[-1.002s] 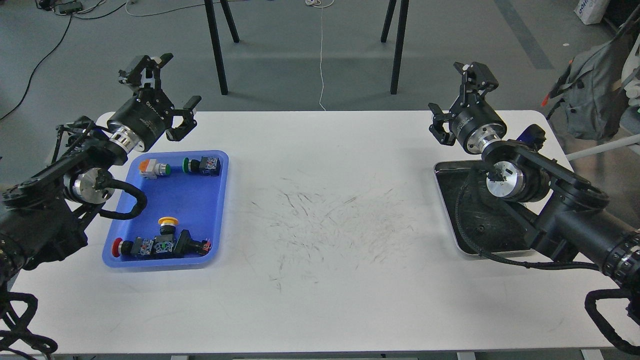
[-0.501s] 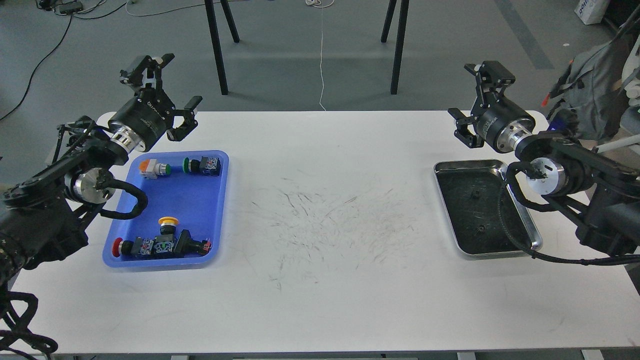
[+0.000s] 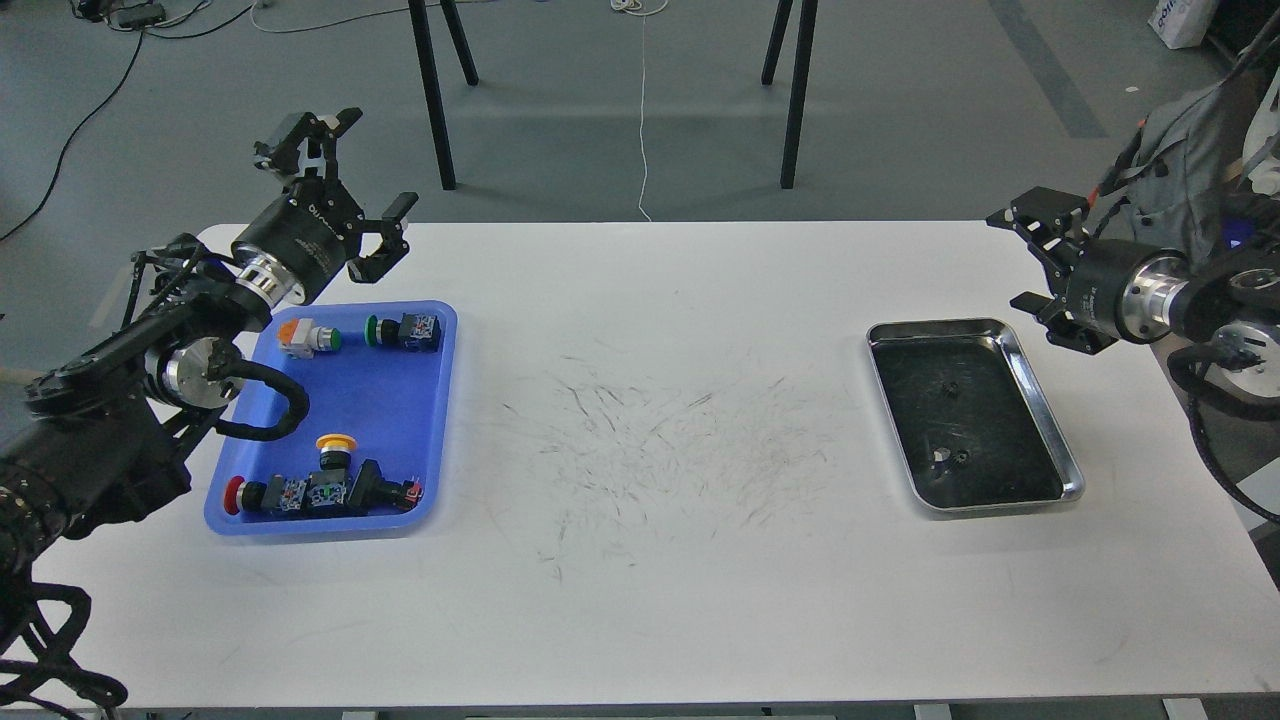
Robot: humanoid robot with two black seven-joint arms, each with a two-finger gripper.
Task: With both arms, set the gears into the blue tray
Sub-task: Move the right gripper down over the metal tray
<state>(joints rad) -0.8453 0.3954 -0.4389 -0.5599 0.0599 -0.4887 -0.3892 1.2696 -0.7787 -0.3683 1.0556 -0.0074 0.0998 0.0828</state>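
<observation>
1. Hovering above the far-left corner of the table (image 3: 640, 620): left gripper (image 3: 345, 165), fingers spread wide, pinching nothing; sitting just beyond the far rim of the blue tray (image 3: 385, 395).

2. Lying in the blue tray: only push-button switches (image 3: 320, 490), coloured caps in a row along the near wall, two more along the far wall; showing no gears among them.

3. Stretching bare across the middle: white tabletop, scuffed with dark marks.

4. Resting right of centre: steel tray (image 3: 1045, 395), dark inside; holding the gears (image 3: 961, 458), two near the front and one gear (image 3: 951, 386) nearer the far end, all well apart from the blue tray; appearing tiny and black against the dark floor, so counting is uncertain, possibly three.

5. Judging handling: small, light, stiff and hard; lying flat, offering little height above the floor; likely sliding on smooth steel if nudged; calling for fingertips closing across the toothed rim, straight down, with a narrow opening.

6. Hovering above the far-right part of the table, beside the steel tray's far-right corner: right gripper (image 3: 1040, 262), fingers parted, carrying nothing.
</observation>
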